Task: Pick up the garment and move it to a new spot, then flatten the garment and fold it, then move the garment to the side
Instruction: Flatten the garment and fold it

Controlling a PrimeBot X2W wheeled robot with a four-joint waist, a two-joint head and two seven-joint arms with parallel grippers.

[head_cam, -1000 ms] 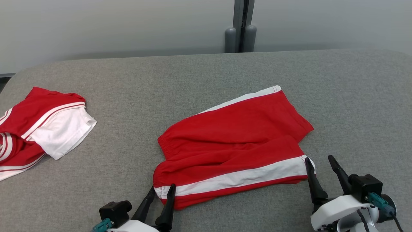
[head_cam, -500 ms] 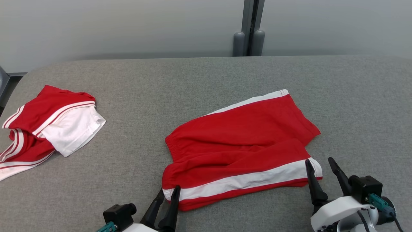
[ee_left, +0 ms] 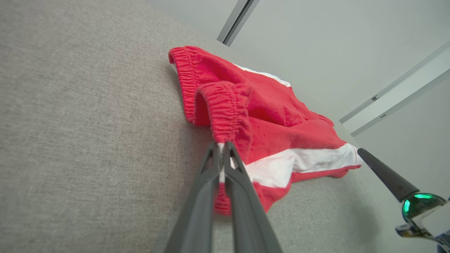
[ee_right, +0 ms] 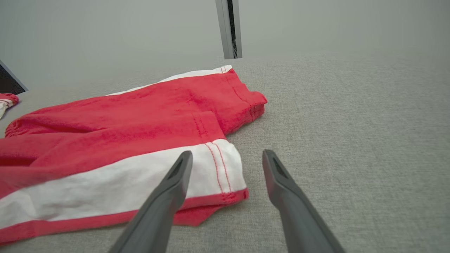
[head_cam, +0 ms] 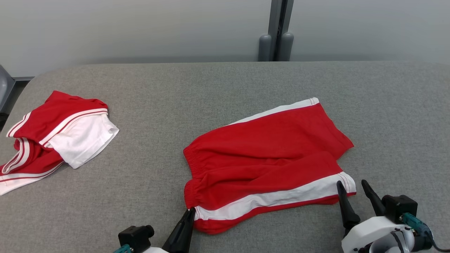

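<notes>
The garment (head_cam: 267, 158) is a pair of red shorts with white side stripes, lying unfolded in the middle of the grey padded table (head_cam: 211, 91). My left gripper (head_cam: 191, 212) is shut on the waistband's near corner (ee_left: 220, 165), where the white stripe ends. My right gripper (head_cam: 353, 184) stands open at the near leg hem (ee_right: 225, 165); its left finger lies over the white stripe, its right finger over bare table. In the left wrist view the right gripper's fingertip (ee_left: 372, 165) shows beyond the hem.
A second red and white garment (head_cam: 59, 135) lies crumpled at the table's left edge. A grey wall with a vertical post (head_cam: 277, 31) stands behind the table. Bare grey surface stretches to the right and behind the shorts.
My left gripper has shut on the waistband corner. The head camera has shifted, so the whole picture has slid right and down. The right gripper stays open at the hem.
</notes>
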